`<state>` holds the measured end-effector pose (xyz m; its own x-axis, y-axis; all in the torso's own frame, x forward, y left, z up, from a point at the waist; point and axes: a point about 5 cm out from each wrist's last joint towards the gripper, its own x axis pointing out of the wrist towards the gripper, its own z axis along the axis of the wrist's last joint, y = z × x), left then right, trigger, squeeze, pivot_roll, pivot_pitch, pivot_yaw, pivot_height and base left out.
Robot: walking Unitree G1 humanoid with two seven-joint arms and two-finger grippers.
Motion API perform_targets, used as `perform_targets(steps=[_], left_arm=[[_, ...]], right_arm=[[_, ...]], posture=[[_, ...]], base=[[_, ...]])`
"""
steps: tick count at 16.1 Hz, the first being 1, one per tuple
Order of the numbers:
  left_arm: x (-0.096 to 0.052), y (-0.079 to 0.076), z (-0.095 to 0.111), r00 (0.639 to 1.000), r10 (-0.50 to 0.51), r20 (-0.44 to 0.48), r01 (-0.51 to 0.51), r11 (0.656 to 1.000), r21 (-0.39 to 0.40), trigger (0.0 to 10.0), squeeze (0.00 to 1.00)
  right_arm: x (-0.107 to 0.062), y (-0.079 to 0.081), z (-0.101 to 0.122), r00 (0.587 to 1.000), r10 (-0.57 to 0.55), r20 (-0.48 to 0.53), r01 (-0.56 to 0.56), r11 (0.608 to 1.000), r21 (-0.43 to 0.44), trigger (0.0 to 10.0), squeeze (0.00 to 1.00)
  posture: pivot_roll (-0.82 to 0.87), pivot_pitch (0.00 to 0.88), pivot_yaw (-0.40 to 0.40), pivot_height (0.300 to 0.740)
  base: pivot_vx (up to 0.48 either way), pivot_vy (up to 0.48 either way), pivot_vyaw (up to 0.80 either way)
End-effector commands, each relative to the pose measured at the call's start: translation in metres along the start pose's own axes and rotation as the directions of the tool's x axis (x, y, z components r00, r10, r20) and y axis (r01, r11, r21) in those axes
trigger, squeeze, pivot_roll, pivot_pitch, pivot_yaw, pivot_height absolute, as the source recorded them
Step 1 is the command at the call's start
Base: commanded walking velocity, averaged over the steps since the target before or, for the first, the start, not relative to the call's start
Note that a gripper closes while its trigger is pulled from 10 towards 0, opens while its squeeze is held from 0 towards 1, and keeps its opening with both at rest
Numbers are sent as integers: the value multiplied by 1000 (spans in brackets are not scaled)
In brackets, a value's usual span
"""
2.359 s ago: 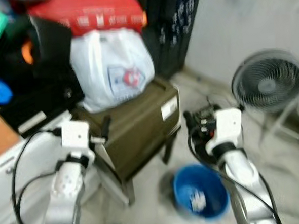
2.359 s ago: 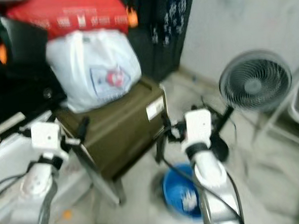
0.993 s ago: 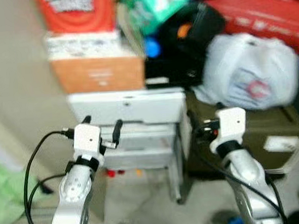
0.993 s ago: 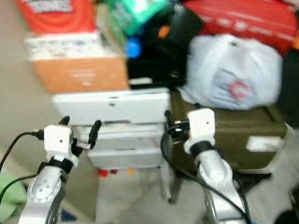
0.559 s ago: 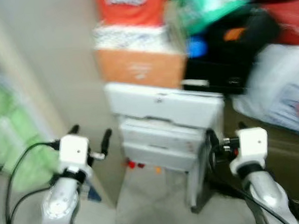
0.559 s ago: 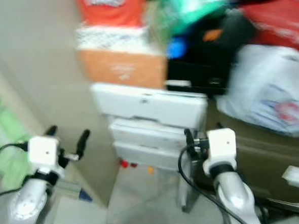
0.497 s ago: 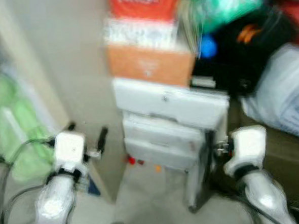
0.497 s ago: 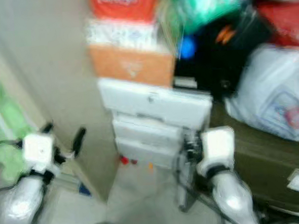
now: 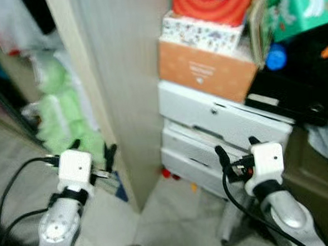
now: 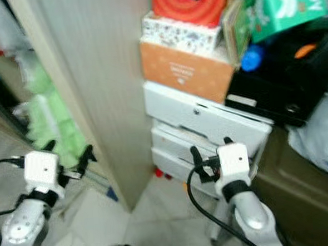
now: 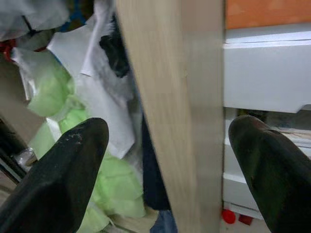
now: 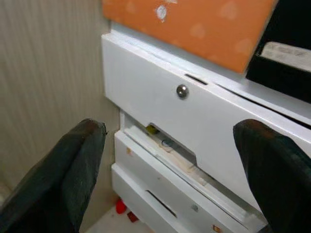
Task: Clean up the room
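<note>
- Directly ahead of us stands a tall, pale wood-grain panel (image 9: pixel 119 75), upright on a light tiled floor (image 9: pixel 175 222).
- Just beside the panel, on our right, sits a white plastic drawer unit (image 9: pixel 220 130) with smooth fronts; one drawer has a small round metal knob (image 12: pixel 182 91).
- On top of the unit rests an orange cardboard box (image 9: pixel 205 70), then a patterned white box (image 9: pixel 200 31), then a red rectangular box (image 9: pixel 215 0).
- Further right lie a glossy black case (image 9: pixel 303 75), a blue cap (image 9: pixel 275 57) and a green packet (image 9: pixel 301 6).
- On the panel's left we see soft, crumpled green and white clothes.
- Our left end effector (image 9: pixel 92 149) hovers near the panel's edge, its fingers spread and empty.
- Our right end effector (image 9: pixel 235 150) hovers before the drawers, fingers likewise spread, grasping nothing.
</note>
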<state>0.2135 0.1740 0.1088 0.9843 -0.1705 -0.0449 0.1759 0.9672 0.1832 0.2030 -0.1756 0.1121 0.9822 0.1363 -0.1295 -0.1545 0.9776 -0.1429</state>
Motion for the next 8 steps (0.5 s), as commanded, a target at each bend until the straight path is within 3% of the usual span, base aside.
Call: perform_targets(steps=[1,3,8], left_arm=[[2,-1,-2,1000,-11,-14,11,1000,2,10000,0],[5,0,-2,1000,-17,-14,17,1000,10,10000,0],[9,12,2,998,54,15,-54,998,36,10000,0]], right_arm=[[-2,-5,1,1000,-5,-13,4,1000,-17,10000,0],[-3,-8,0,999,-17,-31,16,1000,-6,10000,0],[1,3,2,993,-116,14,115,992,51,10000,0]], posture=[[-69,28,-5,740],[-67,17,3,740],[-56,8,-24,740]], base=[[0,0,800],[0,0,800],[0,0,800]])
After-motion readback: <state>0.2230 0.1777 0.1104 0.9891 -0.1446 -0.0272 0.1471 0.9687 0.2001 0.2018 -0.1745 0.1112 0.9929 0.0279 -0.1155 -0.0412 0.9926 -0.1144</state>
